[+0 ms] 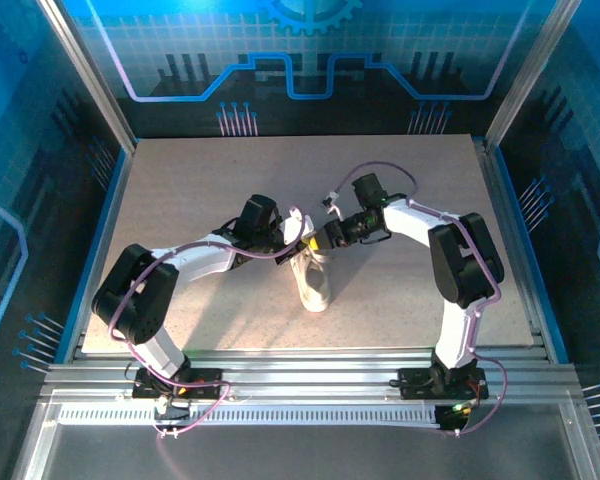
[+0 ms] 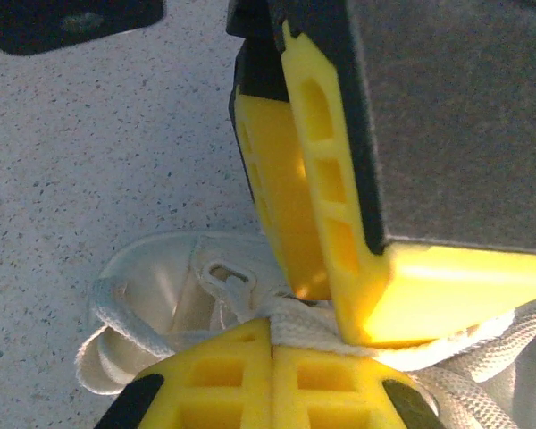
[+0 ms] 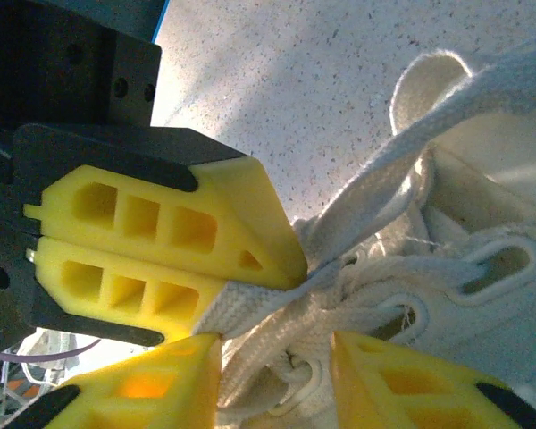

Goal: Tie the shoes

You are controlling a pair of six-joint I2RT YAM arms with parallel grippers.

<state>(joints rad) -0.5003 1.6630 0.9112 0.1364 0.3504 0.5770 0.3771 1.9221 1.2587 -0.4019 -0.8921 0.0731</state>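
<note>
The white sneaker (image 1: pixel 315 285) lies at mid-table with its toe toward the arms. Both grippers meet over its laced top. My left gripper (image 1: pixel 285 250) is shut on a flat white lace (image 2: pixel 317 332), which is pinched at the tips of its yellow jaws (image 2: pixel 271 326). In the right wrist view the left gripper's fingers (image 3: pixel 161 223) hold that lace (image 3: pixel 250 299) taut beside the shoe (image 3: pixel 482 179). My right gripper (image 3: pixel 272 375) stands open, its jaws apart around the knotted laces and an eyelet. Its fingers (image 2: pixel 295 197) hang just above the left gripper's tips.
The speckled grey tabletop (image 1: pixel 200 190) lies open around the shoe. Metal rails (image 1: pixel 300 365) run along the near edge. Blue panels (image 1: pixel 40 200) wall in the sides and back. Purple cables loop off both arms.
</note>
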